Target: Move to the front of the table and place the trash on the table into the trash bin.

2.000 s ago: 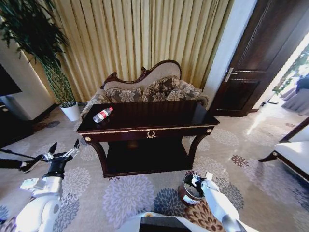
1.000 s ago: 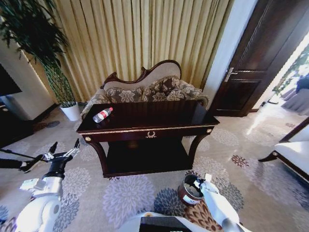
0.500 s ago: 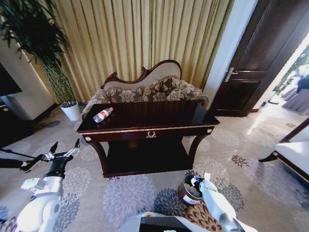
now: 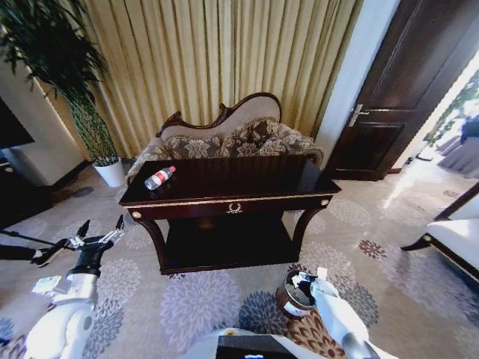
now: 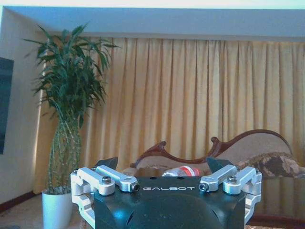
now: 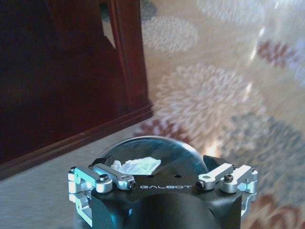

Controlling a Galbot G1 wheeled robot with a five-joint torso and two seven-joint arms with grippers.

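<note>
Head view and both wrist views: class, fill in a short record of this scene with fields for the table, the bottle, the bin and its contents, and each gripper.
table: dark glossy table with gold trim, before a sofa
bottle: clear bottle with red label, lying on the table's left end
trash bin: round bin on the carpet, front right of the table
bin contents: crumpled white paper inside
left gripper: open, raised left of the table
right gripper: open, over the bin

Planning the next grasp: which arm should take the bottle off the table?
Left, probably. The left gripper is open beside the table end where the bottle lies. The right gripper hangs over the trash bin.
</note>
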